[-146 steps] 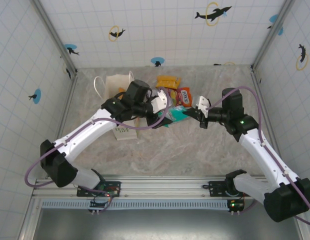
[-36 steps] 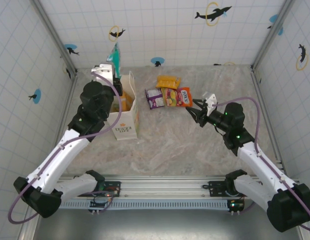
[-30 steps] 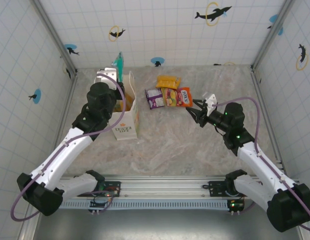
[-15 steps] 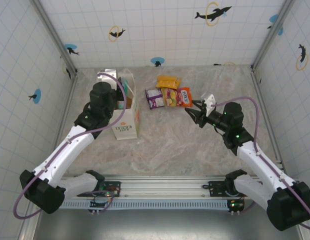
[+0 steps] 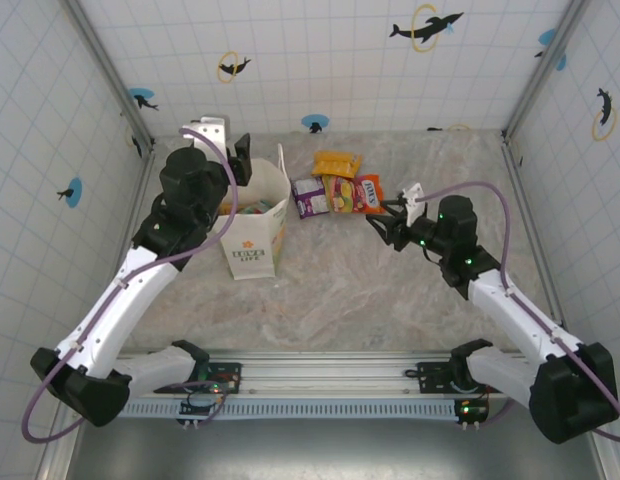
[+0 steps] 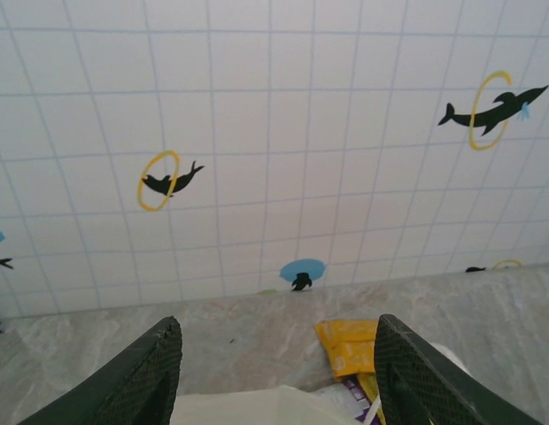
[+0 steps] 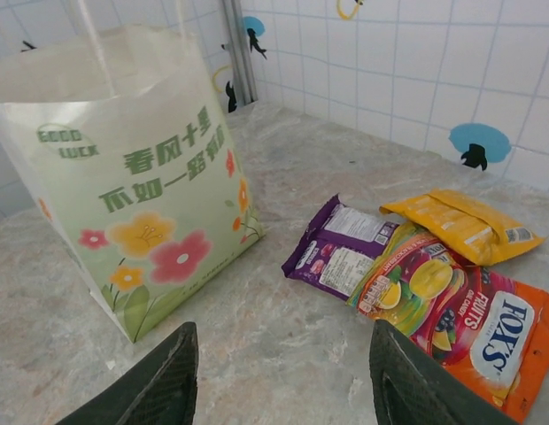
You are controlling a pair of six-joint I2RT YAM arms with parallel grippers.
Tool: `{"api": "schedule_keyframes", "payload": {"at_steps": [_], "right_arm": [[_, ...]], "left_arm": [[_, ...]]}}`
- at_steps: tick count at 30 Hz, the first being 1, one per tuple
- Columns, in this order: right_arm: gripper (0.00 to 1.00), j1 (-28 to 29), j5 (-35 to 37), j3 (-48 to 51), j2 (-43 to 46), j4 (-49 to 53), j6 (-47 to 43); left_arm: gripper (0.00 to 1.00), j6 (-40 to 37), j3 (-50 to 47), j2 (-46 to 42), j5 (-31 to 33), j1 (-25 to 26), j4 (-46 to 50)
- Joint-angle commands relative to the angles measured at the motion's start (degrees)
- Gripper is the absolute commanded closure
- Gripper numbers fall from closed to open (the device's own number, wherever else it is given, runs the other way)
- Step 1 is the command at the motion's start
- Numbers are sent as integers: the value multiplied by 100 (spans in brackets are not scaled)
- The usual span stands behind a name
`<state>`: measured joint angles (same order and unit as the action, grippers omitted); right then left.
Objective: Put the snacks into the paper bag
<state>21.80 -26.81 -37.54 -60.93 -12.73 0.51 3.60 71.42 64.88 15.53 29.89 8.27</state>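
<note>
The white paper bag [image 5: 252, 238] stands upright at the left, with coloured packets showing inside its open mouth [image 5: 252, 207]. My left gripper [image 5: 233, 157] hovers open over the bag's back rim [image 6: 257, 405], holding nothing. A row of snacks lies on the table: a yellow packet [image 5: 335, 162], a purple one [image 5: 308, 195] and a yellow-green and orange Fox's fruit one [image 5: 369, 192]. My right gripper [image 5: 386, 222] is open just in front of them, well above the table. Its wrist view shows the purple packet [image 7: 338, 248] and the bag's flowered side [image 7: 142, 177] ahead of the fingers [image 7: 159, 381].
Tiled walls with dolphin stickers close in the table at the back and sides, with metal corner posts [image 5: 110, 70]. Bare marble table [image 5: 390, 300] lies between the bag and the arm bases. The bag's thin handles [image 7: 93, 44] stick up above its rim.
The left gripper held a teal packet above the bag, lowered it in, let go and lifted away open. The right gripper edged left towards the row of packets.
</note>
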Motion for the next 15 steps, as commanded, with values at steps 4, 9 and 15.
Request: {"api": "schedule_keyframes", "payload": {"at_steps": [4,9,15], "right_arm": [[43,70,109,-833,-668,509,1017],[41,77,750,-1693,-1406,1543,1325],[39,117,879,-2552,-2240,2378,1584]], "left_arm": [[39,692,414,92,383,-52,905],[39,809,775,270,168,-190,1486],[37,1545,1094,637,-1500,-1336,2068]]}}
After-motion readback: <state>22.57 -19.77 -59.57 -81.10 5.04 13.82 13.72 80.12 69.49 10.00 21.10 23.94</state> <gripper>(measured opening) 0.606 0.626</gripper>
